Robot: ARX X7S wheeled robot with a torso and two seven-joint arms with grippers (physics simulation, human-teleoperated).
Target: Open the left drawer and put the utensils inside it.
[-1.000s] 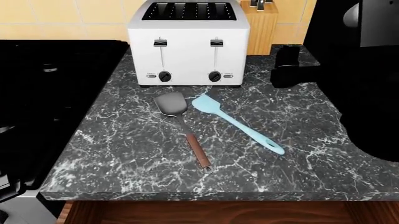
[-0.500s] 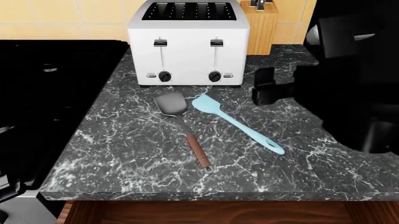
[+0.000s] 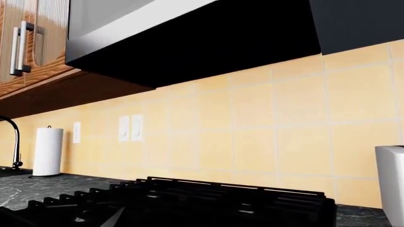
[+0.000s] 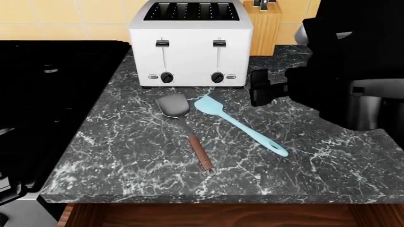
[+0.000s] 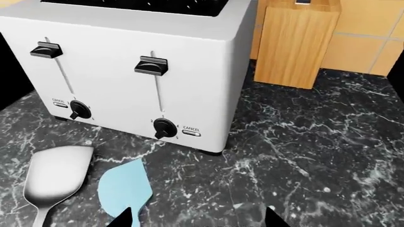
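- The right hand [image 4: 260, 88] hung above the black marble worktop [image 4: 126, 142], just right of the toaster [image 4: 191, 45]; its fingers stood apart, holding nothing.
- In the right wrist view, the light-blue spatula's blade lay just above the left fingertip.
- The grey metal spatula [image 4: 186, 127] with its brown handle lay on the worktop just beside the blue one, their blades nearly touching in front of the toaster.
- The left drawer [image 4: 215, 215] showed only as a wood strip under the worktop's front edge.
- The left hand did not appear; its camera faced a tiled wall [image 3: 265, 127] and stove grates [image 3: 208, 201].
- A knife block [image 4: 265, 26] stood to the right of the toaster.
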